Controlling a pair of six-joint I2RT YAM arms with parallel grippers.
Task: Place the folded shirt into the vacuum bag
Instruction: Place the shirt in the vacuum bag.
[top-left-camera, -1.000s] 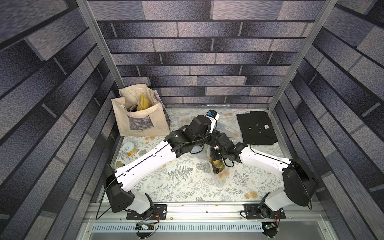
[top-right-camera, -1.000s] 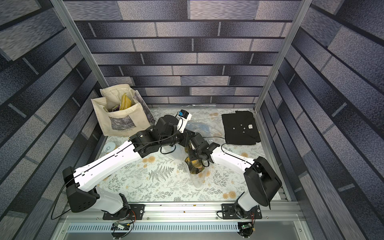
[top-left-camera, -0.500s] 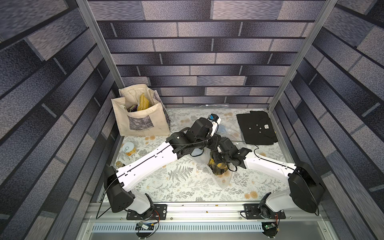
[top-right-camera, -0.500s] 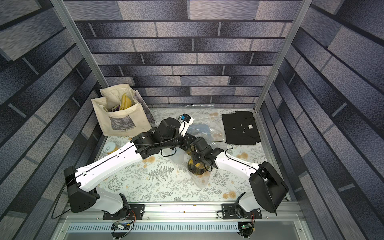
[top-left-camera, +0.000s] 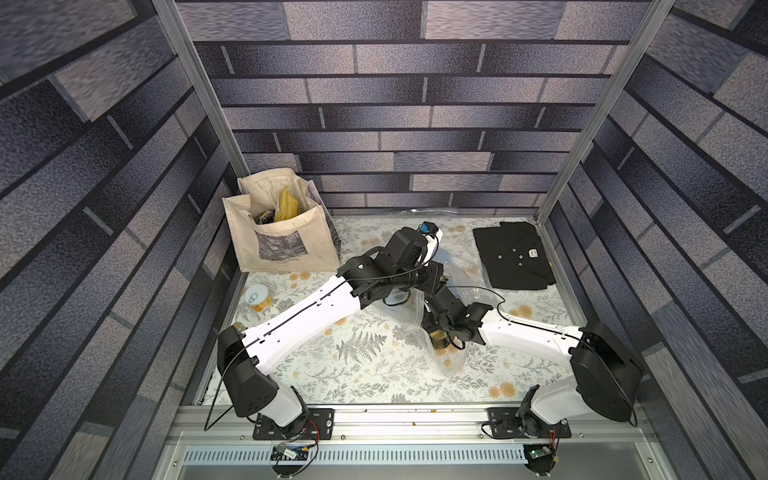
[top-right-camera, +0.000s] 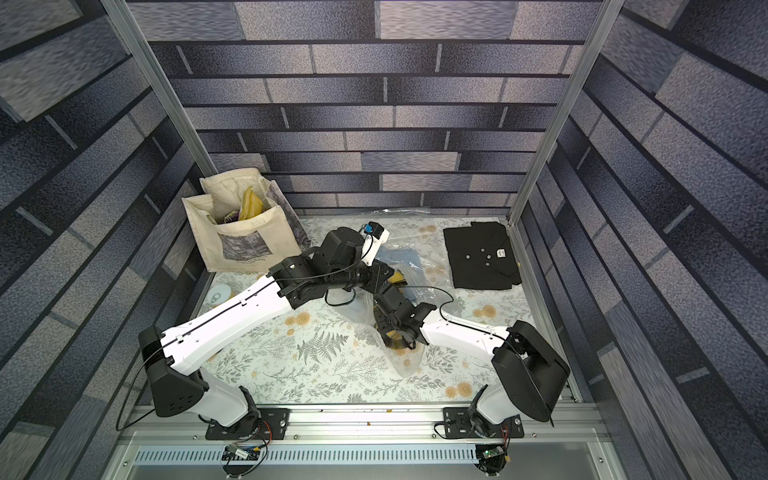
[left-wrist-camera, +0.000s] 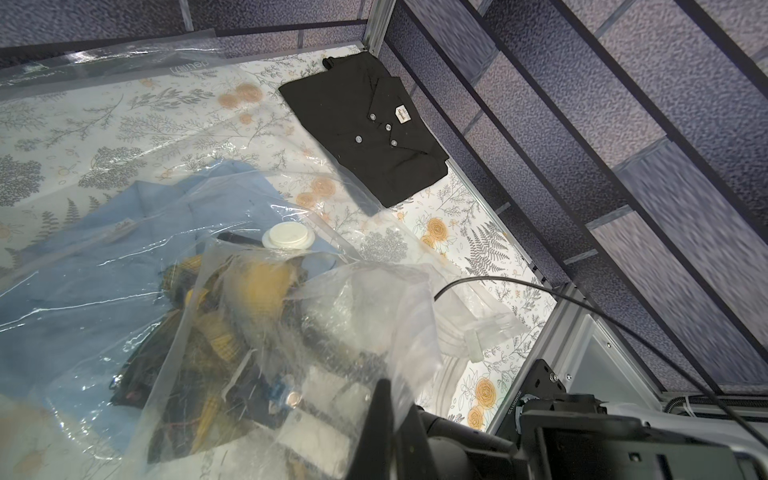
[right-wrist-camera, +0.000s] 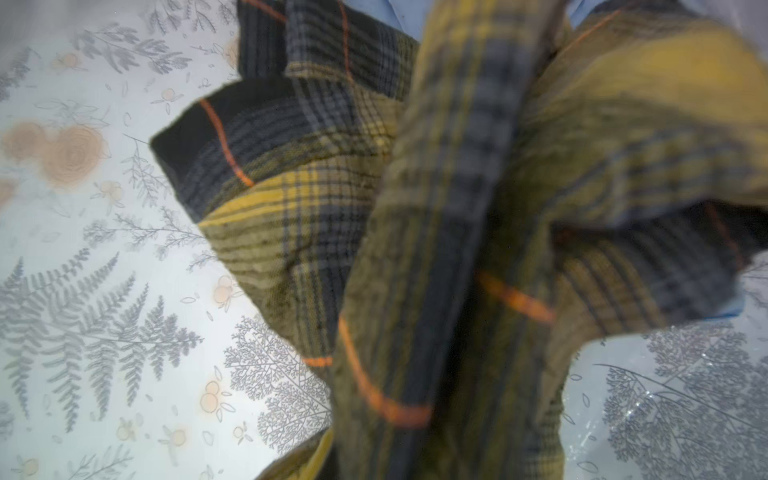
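Left gripper: clenched on vacuum bag lip; best held high.
Right gripper: grip cannot be told; plaid shirt best pushed deeper.

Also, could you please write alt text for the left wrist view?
A clear vacuum bag with a round white valve cap fills most of the view, with a yellow-and-dark plaid shirt and a light blue garment showing through it. Beyond it, a folded black button shirt lies on the floral tablecloth near the enclosure's corner.
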